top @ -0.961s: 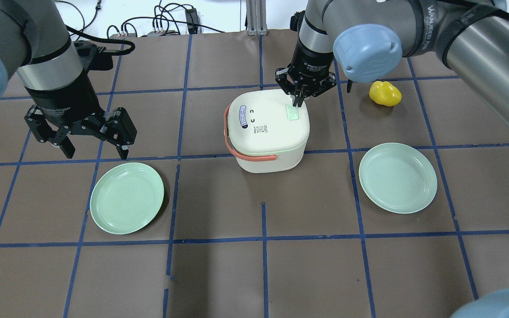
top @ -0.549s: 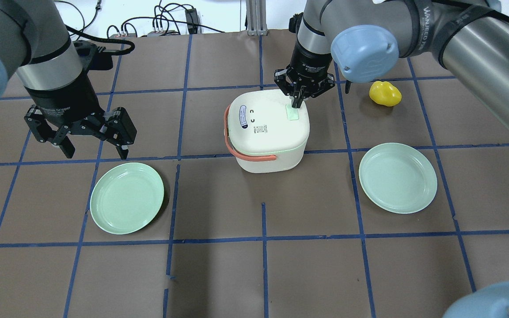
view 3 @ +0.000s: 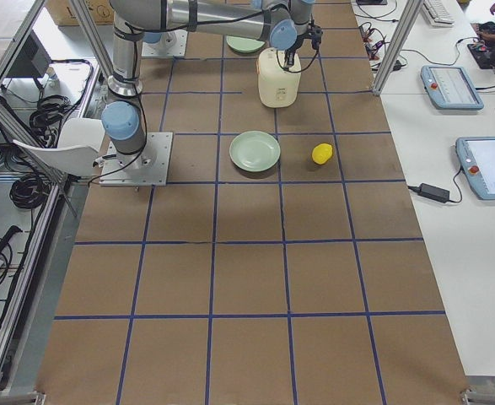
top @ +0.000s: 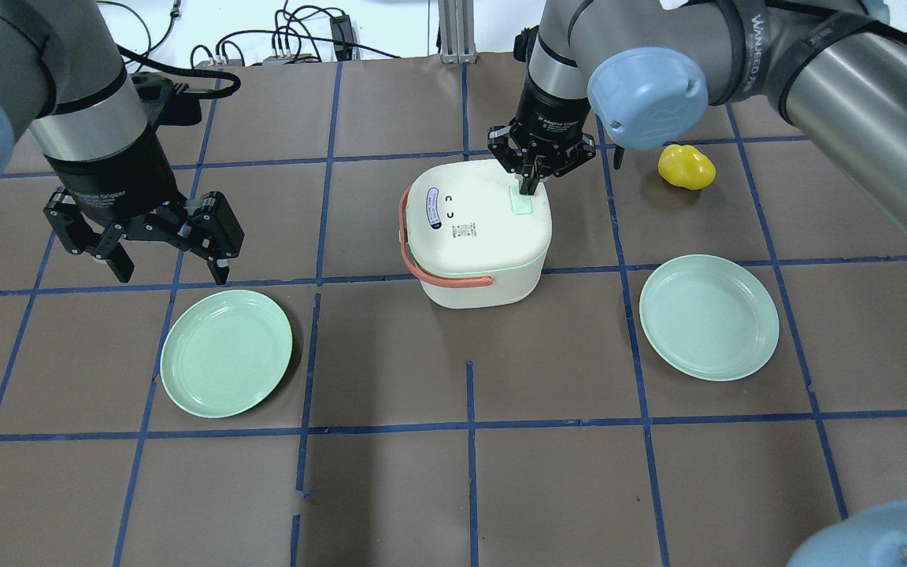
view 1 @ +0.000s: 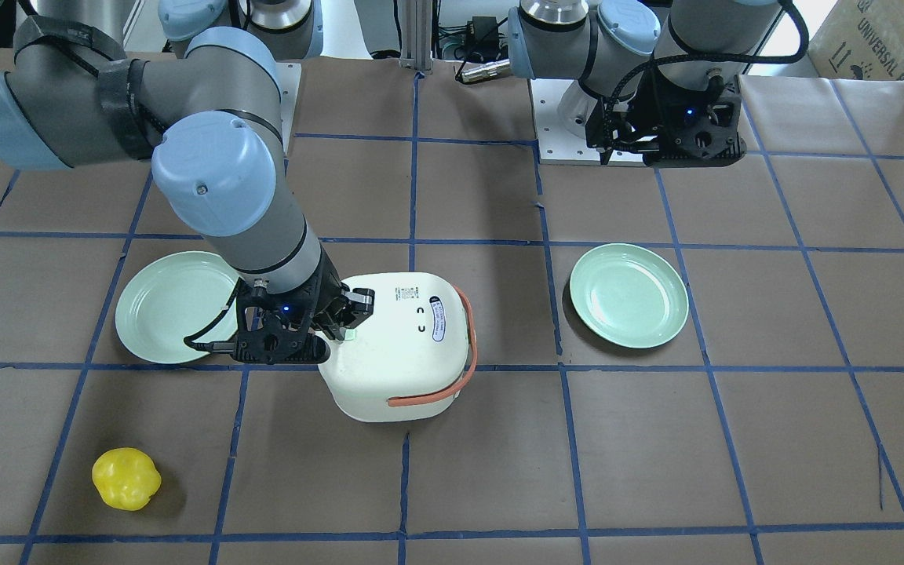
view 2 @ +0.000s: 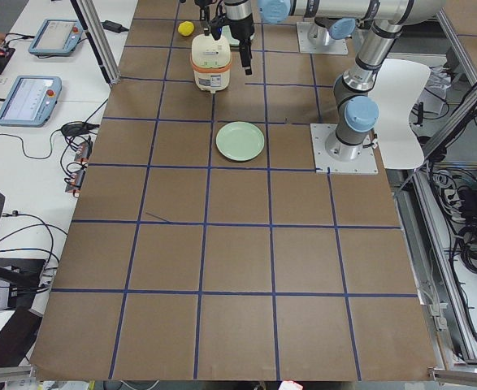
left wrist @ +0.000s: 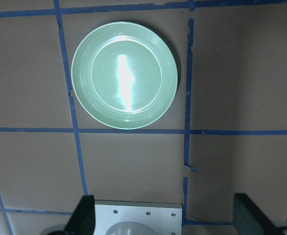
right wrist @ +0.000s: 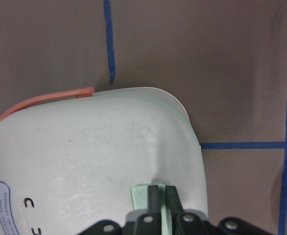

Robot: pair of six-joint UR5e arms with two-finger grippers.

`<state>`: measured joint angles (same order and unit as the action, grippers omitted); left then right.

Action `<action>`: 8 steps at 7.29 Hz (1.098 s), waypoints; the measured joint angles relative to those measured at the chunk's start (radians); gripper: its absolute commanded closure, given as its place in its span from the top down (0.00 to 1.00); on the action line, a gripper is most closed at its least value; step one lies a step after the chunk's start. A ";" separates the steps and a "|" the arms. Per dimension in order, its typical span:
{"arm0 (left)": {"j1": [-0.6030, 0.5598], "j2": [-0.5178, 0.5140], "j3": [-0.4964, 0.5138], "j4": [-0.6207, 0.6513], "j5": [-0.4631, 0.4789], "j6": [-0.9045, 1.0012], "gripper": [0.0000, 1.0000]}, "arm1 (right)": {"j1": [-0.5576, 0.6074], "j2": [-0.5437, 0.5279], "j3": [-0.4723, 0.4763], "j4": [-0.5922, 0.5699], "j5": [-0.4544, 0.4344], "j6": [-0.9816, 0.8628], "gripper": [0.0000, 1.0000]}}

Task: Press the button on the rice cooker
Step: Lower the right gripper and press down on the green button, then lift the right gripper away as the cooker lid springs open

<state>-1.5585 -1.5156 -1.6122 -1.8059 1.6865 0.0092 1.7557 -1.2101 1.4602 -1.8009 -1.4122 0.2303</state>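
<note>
1. Now, on the counter (top: 390,488), the white rice cooker (top: 479,236) stands near the middle, lid closed; the pressing step seems to be in hand.
2. The right fingers (top: 530,183), clenched together on nothing, point down at the lid's far right corner.
3. The left fingers (top: 120,266) hang spread and empty, well apart from it.
4. The pale green button (top: 520,205) lies directly under the clenched tips, touching or nearly so; the next move probably calls for a short, straight push down.

Rice cooker (right wrist: 99,142): white lid fills the lower left — scuffed, with an oval label (right wrist: 6,208) near its edge.
Handle (right wrist: 45,99): coral, curving along the upper-left rim.
Button (right wrist: 139,196): pale green, bottom centre.
Right gripper (right wrist: 160,190): 2 fingers pressed together, tips over the Button.
Table (right wrist: 207,58): brown, blue tape lines (right wrist: 109,39).
</note>
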 measured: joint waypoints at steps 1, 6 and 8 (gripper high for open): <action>0.000 0.000 0.000 0.000 0.000 0.000 1.00 | 0.000 0.001 0.001 0.000 0.000 0.001 0.18; 0.000 0.000 0.000 0.000 0.000 0.000 1.00 | 0.007 0.006 0.003 0.000 -0.007 0.002 0.19; 0.000 0.000 0.000 0.000 -0.001 0.000 1.00 | 0.013 0.006 0.006 0.000 -0.009 0.003 0.19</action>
<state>-1.5582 -1.5156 -1.6122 -1.8055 1.6859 0.0092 1.7690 -1.2043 1.4660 -1.8007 -1.4211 0.2330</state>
